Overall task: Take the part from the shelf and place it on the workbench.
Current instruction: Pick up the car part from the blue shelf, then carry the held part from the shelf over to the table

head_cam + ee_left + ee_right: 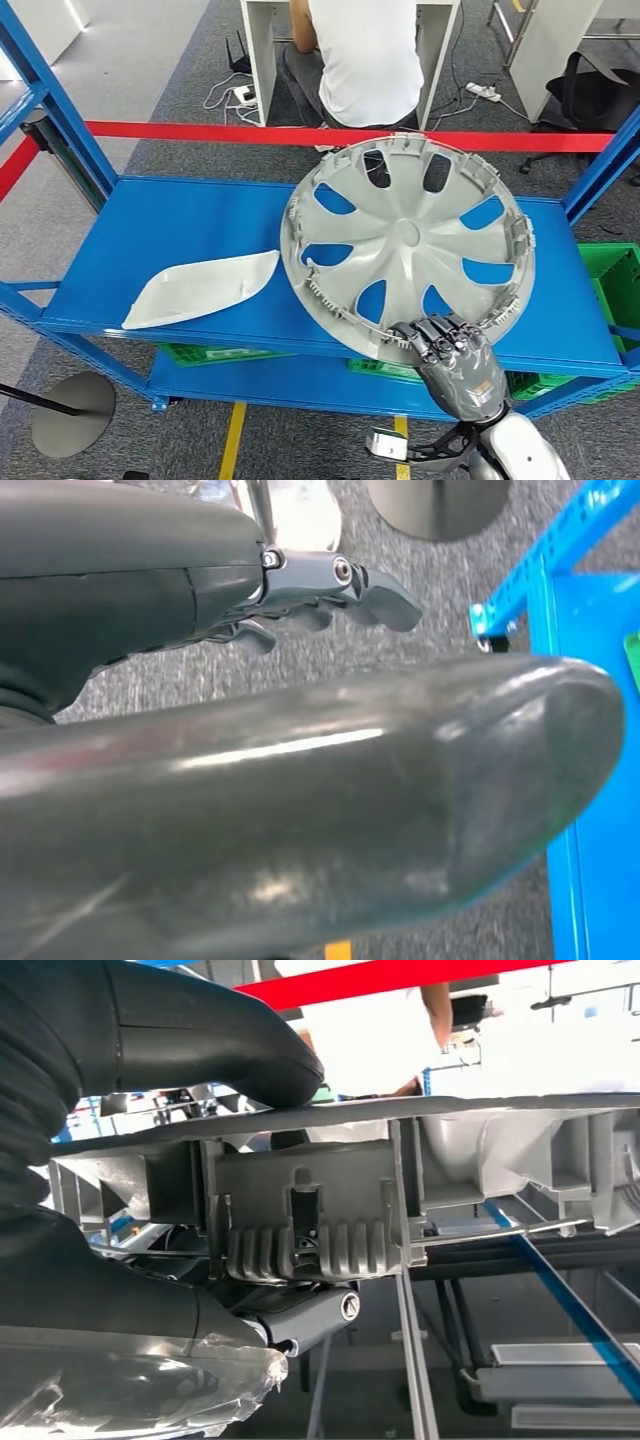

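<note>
A large grey wheel cover (407, 240) is held up off the blue shelf (173, 240), inner side toward me, its near rim over the shelf's front edge. My right hand (451, 362) grips that near rim, fingers curled over the top. In the right wrist view the thumb (219, 1035) lies on one face of the wheel cover's rim (302, 1210) and the fingers (306, 1322) sit against the other. A white curved panel (202, 287) rests flat on the shelf to the left. My left hand (324, 590) hangs over the carpet, holding nothing, its fingers loosely apart.
A red barrier tape (226, 131) runs behind the shelf. A person in a white shirt (367, 55) sits at a desk beyond it. Green crates (620, 285) stand on the lower level and at the right. A round grey stand base (73, 413) sits on the floor at left.
</note>
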Robot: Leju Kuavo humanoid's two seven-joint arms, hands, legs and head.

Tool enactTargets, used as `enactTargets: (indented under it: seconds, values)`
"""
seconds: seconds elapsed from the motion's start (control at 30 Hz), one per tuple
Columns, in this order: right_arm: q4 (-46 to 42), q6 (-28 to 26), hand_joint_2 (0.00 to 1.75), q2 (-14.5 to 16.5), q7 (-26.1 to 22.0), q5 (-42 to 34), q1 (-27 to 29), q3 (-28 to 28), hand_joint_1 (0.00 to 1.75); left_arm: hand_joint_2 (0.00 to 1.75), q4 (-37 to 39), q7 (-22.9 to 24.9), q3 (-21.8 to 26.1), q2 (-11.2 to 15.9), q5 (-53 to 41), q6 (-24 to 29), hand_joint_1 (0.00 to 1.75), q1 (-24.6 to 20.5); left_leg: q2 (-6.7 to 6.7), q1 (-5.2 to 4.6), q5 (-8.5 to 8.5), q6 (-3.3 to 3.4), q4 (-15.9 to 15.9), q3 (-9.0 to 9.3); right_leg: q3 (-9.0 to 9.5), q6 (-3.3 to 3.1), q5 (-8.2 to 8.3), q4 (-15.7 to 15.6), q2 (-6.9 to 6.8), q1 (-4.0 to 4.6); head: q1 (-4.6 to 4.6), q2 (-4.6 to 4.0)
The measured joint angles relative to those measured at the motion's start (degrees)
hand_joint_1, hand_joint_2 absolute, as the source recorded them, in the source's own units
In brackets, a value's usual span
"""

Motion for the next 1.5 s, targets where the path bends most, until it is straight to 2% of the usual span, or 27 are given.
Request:
enactTargets:
  seconds: [0.03, 0.1, 0.23, 0.3, 0.37, 0.4, 0.43, 0.5, 0.57, 0.6, 0.67, 0.73, 0.77, 0.8, 0.87, 0.9, 0.93, 1.0, 1.03, 1.1, 1.13, 1.2, 1.27, 1.33, 1.4, 1.43, 1.5]
  values:
    - [0.0, 0.0, 1.75, 0.2, -0.1, 0.0, 0.0, -0.3, 1.75, 0.0, 0.0, 0.0, 0.0, 0.0, 0.0, 0.0, 0.0, 0.0, -0.07, 0.19, -0.29, -0.51, 0.6, -0.34, 2.35, 0.36, 0.77, -3.6, -0.05, -0.06, 0.07, 0.0]
    - [-0.2, 0.0, 1.75, 0.9, -0.3, 0.0, 0.1, -0.8, 1.75, 0.0, 0.1, 0.0, 0.0, 0.1, -0.1, 0.0, 0.0, 0.0, -0.27, 0.24, -0.93, -1.6, 2.1, -1.21, 4.94, -0.05, 1.22, -7.6, 0.18, -0.06, 0.26, 0.01]
    - [-0.4, -0.1, 1.75, 1.7, -0.8, 0.0, 0.3, -1.6, 1.75, 0.0, 0.1, 0.0, 0.0, 0.3, -0.2, 0.1, 0.0, -0.1, -0.41, 0.23, -1.44, -2.65, 3.9, -2.71, 3.45, -2.8, 0.71, -6.8, 0.54, 0.12, 0.1, 0.01]
    - [-0.4, -0.1, 1.75, 2.1, -0.9, 0.0, 0.4, -2.0, 1.75, 0.0, 0.1, 0.0, 0.0, 0.2, -0.3, 0.1, 0.0, -0.1, -0.28, 0.26, -4.52, -2.85, 7.5, -4.6, 2.46, -3.87, 1.36, -6.9, 0.44, 0.2, -0.05, 0.0]
    - [-0.4, -0.1, 1.75, 2.6, -0.9, 0.0, 0.4, -2.4, 1.75, 0.0, 0.2, 0.0, 0.0, 0.2, -0.3, 0.2, 0.0, -0.2, -0.21, 0.06, -9.22, -2.69, 14.8, -7.67, 1.31, -4.45, 2.2, -6.9, 0.35, 0.54, -0.19, 0.0]
    - [-0.4, -0.1, 1.75, 2.7, -0.9, 0.0, 0.4, -2.5, 1.75, 0.0, 0.2, 0.0, 0.0, 0.2, -0.3, 0.2, 0.0, -0.3, -0.21, -0.07, -10.64, -2.52, 18.0, -8.82, 0.74, -4.55, 2.63, -6.9, 0.32, 0.76, -0.21, 0.0]
    - [-0.4, -0.1, 1.75, 2.8, -0.9, 0.0, 0.4, -2.6, 1.75, 0.0, 0.2, 0.0, 0.0, 0.2, -0.3, 0.2, 0.0, -0.3, -0.21, -0.23, -10.85, -2.24, 19.7, -9.21, 0.2, -4.63, 3.06, -6.9, 0.3, 0.98, -0.21, 0.0]
    - [-0.4, -0.1, 1.75, 3.0, -1.0, 0.0, 0.5, -2.6, 1.75, 0.0, 0.2, 0.0, -0.1, 0.2, -0.3, 0.2, 0.0, -0.4, -0.21, -0.71, -7.99, -1.29, 17.0, -7.01, -0.83, -4.74, 4.04, -6.9, 0.3, 1.4, -0.2, 0.0]
    - [-0.5, -0.1, 1.75, 3.1, -1.0, 0.0, 0.5, -2.7, 1.75, 0.0, 0.2, 0.0, -0.1, 0.2, -0.3, 0.2, 0.0, -0.6, -0.19, -1.4, -5.18, -0.07, 9.3, -2.38, -1.68, -4.59, 5.12, -7.0, 0.3, 1.68, -0.17, 0.01]
    - [-0.5, -0.1, 1.75, 3.1, -1.0, 0.0, 0.5, -2.7, 1.75, 0.0, 0.2, 0.0, -0.1, 0.2, -0.3, 0.2, 0.0, -0.7, -0.18, -1.68, -4.59, 0.14, 6.3, -0.74, -1.9, -4.37, 5.69, -7.1, 0.26, 1.72, -0.14, 0.01]
    - [-0.6, -0.1, 1.75, 3.2, -1.0, 0.0, 0.6, -2.7, 1.75, 0.0, 0.2, 0.0, -0.1, 0.2, -0.3, 0.3, 0.0, -0.9, -0.19, -2.1, -4.28, 0.06, 3.6, 0.11, -2.02, -3.7, 7.06, -7.8, 0.14, 1.6, -0.3, 0.01]
    - [-0.6, -0.1, 1.75, 3.3, -1.0, 0.0, 0.7, -2.8, 1.75, 0.0, 0.3, 0.0, -0.1, 0.2, -0.3, 0.3, 0.0, -0.8, -0.12, -2.11, -2.8, 0.17, 3.2, -0.86, -2.27, -2.98, 7.88, -8.7, 0.09, 1.41, -0.5, 0.01]
    - [-0.6, -0.1, 1.75, 3.3, -1.0, 0.0, 0.8, -2.9, 1.75, 0.0, 0.3, 0.0, -0.1, 0.2, -0.3, 0.3, 0.0, -0.8, -0.04, -2.0, -1.96, 0.45, 3.0, -1.45, -2.7, -2.69, 6.83, -8.4, 0.08, 1.41, -0.45, 0.01]
    - [-0.6, -0.1, 1.75, 3.3, -1.0, 0.0, 0.9, -2.9, 1.75, 0.0, 0.3, 0.0, -0.1, 0.2, -0.3, 0.3, 0.0, -0.8, 0.04, -1.86, -1.14, 0.74, 2.8, -2.12, -3.3, -2.47, 4.61, -6.8, 0.08, 1.42, -0.4, 0.0]
    - [-0.6, -0.1, 1.75, 3.3, -1.0, 0.0, 1.0, -3.0, 1.75, 0.0, 0.3, 0.0, -0.1, 0.3, -0.4, 0.4, 0.0, -0.8, 0.1, -1.81, 0.24, 1.14, 2.8, -3.68, -4.7, -2.19, -1.57, -0.2, 0.05, 1.46, -0.32, 0.0]
    - [-0.6, -0.1, 1.75, 3.3, -1.0, 0.0, 1.1, -3.0, 1.75, 0.0, 0.3, 0.0, -0.1, 0.2, -0.4, 0.4, 0.0, -0.8, 0.11, -1.84, 0.93, 1.18, 2.8, -4.53, -5.08, -2.08, -3.48, 3.7, 0.05, 1.49, -0.33, 0.0]
    - [-0.6, -0.1, 1.75, 3.3, -1.1, 0.0, 1.1, -3.0, 1.75, 0.0, 0.4, 0.0, -0.1, 0.2, -0.4, 0.4, 0.0, -0.8, 0.13, -1.86, 1.62, 1.17, 2.9, -5.39, -4.94, -2.0, -4.01, 6.5, 0.06, 1.52, -0.33, 0.0]
    - [-0.6, -0.1, 1.75, 3.3, -1.3, 0.0, 1.2, -3.1, 1.75, 0.0, 0.4, 0.0, -0.1, 0.1, -0.4, 0.4, 0.0, -0.8, 0.15, -1.87, 2.88, 1.01, 3.0, -7.0, -2.04, -1.98, -1.78, 6.3, 0.05, 1.55, -0.33, 0.0]
    - [-0.6, -0.1, 1.75, 3.3, -1.3, 0.0, 1.2, -3.1, 1.75, 0.0, 0.4, 0.0, -0.1, 0.1, -0.4, 0.4, 0.0, -0.8, 0.14, -1.87, 3.41, 0.84, 3.0, -7.63, 0.86, -2.03, -0.64, 3.2, 0.04, 1.54, -0.33, 0.0]
    - [-0.6, -0.1, 1.75, 3.3, -1.5, 0.0, 1.2, -3.3, 1.75, 0.0, 0.5, 0.0, -0.1, 0.1, -0.4, 0.4, 0.0, -0.8, 0.1, -1.98, 4.39, 0.33, 3.2, -8.61, 7.39, -2.24, -1.29, -5.5, 0.07, 1.64, -0.37, 0.01]
    - [-0.7, -0.1, 1.75, 3.3, -1.6, 0.0, 1.2, -3.4, 1.75, 0.0, 0.5, 0.0, -0.1, 0.1, -0.4, 0.4, 0.0, -0.8, 0.09, -2.03, 4.91, 0.08, 3.2, -8.88, 9.44, -2.4, -2.17, -8.7, 0.1, 1.73, -0.38, 0.01]
    - [-0.7, -0.1, 1.75, 3.3, -1.7, 0.0, 1.4, -3.6, 1.75, 0.0, 0.5, 0.0, -0.1, 0.1, -0.4, 0.4, 0.0, -0.7, 0.06, -2.01, 5.94, -0.43, 3.1, -9.25, 10.13, -3.03, -2.67, -10.8, 0.16, 1.92, -0.42, 0.01]
    - [-0.7, -0.1, 1.75, 3.3, -1.8, 0.0, 1.4, -3.7, 1.75, 0.0, 0.5, 0.0, -0.1, 0.2, -0.4, 0.4, 0.0, -0.7, 0.0, -1.9, 5.14, -1.08, 3.7, -9.98, 9.22, -3.97, -1.65, -10.8, 0.07, 1.81, -0.5, 0.0]
    - [-0.7, -0.1, 1.75, 3.3, -1.7, 0.0, 1.5, -3.8, 1.75, 0.0, 0.5, 0.0, -0.1, 0.2, -0.3, 0.3, 0.0, -0.6, -0.01, -1.71, 0.65, -1.81, 8.2, -11.69, 8.08, -4.77, -0.51, -11.0, -0.07, 1.6, -0.68, 0.0]
    - [-0.7, -0.1, 1.75, 3.3, -1.6, 0.0, 1.5, -3.9, 1.75, 0.0, 0.5, 0.0, -0.1, 0.2, -0.3, 0.3, 0.0, -0.7, 0.01, -1.46, -4.32, -2.32, 16.1, -13.88, 6.61, -5.03, 0.59, -10.9, -0.14, 1.59, -0.8, 0.0]
    - [-0.7, -0.1, 1.75, 3.3, -1.6, 0.0, 1.6, -3.9, 1.75, 0.0, 0.5, 0.0, -0.1, 0.1, -0.3, 0.3, 0.0, -0.7, 0.01, -1.37, -5.3, -2.46, 19.1, -14.37, 5.86, -4.99, 1.15, -10.9, -0.16, 1.58, -0.81, 0.0]
    - [-0.7, -0.1, 1.75, 3.3, -1.6, 0.0, 1.7, -4.0, 1.75, 0.0, 0.5, 0.0, -0.1, 0.1, -0.3, 0.3, 0.0, -0.7, 0.01, -1.24, -3.57, -2.54, 19.1, -12.59, 4.48, -4.7, 2.19, -10.9, -0.15, 1.48, -0.82, 0.0]
